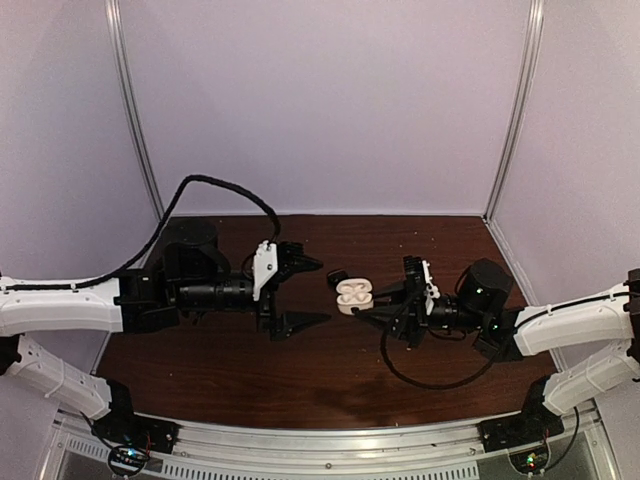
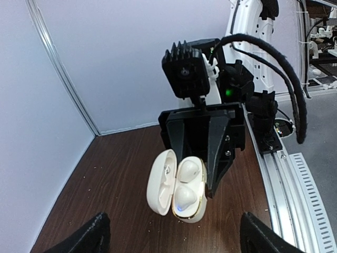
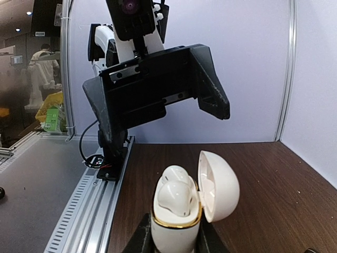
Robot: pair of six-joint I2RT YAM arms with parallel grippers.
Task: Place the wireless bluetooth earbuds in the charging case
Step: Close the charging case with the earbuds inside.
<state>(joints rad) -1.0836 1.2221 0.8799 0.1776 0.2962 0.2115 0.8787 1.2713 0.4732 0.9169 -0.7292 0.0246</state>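
The white charging case (image 3: 175, 232) stands upright in my right gripper (image 3: 175, 241), which is shut on its lower body. Its lid (image 3: 218, 184) hangs open to the back. Two glossy white earbuds (image 3: 174, 196) sit in the wells. In the left wrist view the case (image 2: 196, 211) shows both earbuds (image 2: 189, 171) seated, with the right gripper's black fingers (image 2: 217, 153) behind it. My left gripper (image 1: 322, 292) is open just left of the case (image 1: 353, 295), its fingers (image 2: 87, 237) wide apart and empty.
A small black object (image 1: 337, 277) lies on the brown table (image 1: 300, 370) just behind the case. Aluminium rails (image 1: 330, 440) run along the near edge. White walls (image 1: 320, 100) close the back and sides.
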